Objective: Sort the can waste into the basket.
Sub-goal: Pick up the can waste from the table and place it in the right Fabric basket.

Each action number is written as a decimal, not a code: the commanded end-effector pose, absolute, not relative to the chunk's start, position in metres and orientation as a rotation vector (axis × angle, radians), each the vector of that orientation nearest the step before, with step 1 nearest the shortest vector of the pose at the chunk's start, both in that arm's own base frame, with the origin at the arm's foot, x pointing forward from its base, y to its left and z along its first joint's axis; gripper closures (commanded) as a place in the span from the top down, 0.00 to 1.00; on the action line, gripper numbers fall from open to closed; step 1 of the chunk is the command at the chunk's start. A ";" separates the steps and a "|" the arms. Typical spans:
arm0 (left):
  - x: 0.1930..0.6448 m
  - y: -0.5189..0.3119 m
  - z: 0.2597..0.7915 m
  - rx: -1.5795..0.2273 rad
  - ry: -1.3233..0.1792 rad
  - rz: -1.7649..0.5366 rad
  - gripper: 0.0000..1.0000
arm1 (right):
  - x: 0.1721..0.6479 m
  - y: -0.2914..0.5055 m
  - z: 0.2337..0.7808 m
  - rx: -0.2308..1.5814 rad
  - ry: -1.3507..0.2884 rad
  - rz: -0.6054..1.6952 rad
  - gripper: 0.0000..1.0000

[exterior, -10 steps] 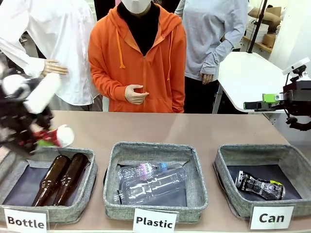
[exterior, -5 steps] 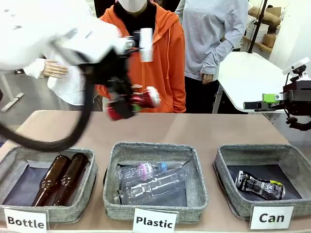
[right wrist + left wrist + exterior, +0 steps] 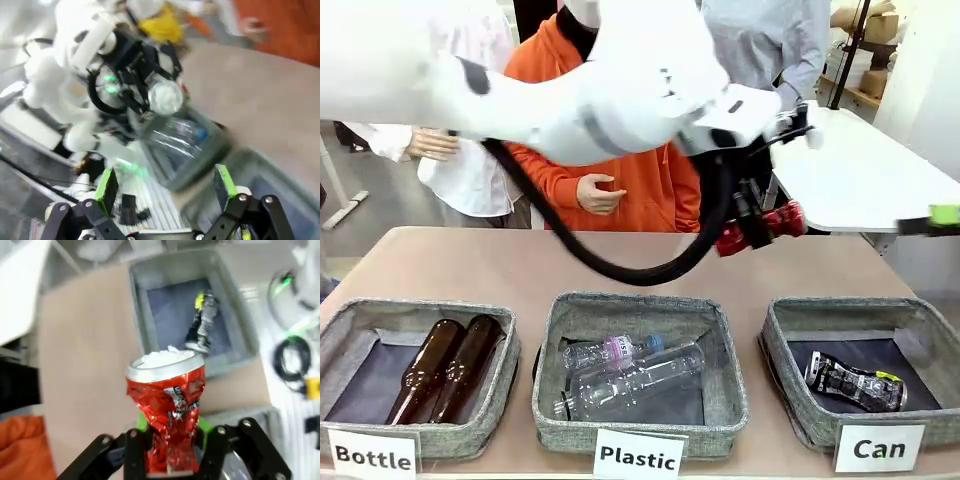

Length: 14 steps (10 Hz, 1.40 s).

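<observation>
Lighting is bright, even and diffuse from overhead; shadows on the bench [image 3: 520, 265] are faint. The front view is sharp on the baskets and signs, while the left arm [image 3: 570, 90] is smeared by motion and partly overexposed. The left wrist view holds the red can [image 3: 170, 415] in focus, with glare on its rim; the background is soft. The right wrist view is heavily motion-blurred beyond the sharp gripper fingers, with wide-angle stretching toward the edges.
</observation>
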State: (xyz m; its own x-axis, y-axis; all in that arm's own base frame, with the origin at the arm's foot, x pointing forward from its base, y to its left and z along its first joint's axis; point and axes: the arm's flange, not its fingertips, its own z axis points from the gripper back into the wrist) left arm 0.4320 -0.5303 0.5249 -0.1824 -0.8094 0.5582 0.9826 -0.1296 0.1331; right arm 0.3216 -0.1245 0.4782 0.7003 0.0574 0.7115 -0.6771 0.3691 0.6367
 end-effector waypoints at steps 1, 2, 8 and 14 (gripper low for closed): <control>0.432 -0.594 0.523 -0.395 -0.553 -1.695 0.28 | 0.246 -0.169 0.489 0.921 -0.664 0.311 1.00; 0.428 -0.628 0.503 -0.394 -0.498 -1.746 0.28 | 0.213 -0.190 0.482 0.849 -0.677 0.250 1.00; 0.411 -0.721 0.437 -0.293 -0.321 -1.951 0.28 | 0.175 -0.225 0.481 0.801 -0.744 0.211 1.00; 0.408 -0.713 0.439 -0.365 -0.294 -2.204 1.00 | 0.175 -0.225 0.481 0.801 -0.744 0.211 1.00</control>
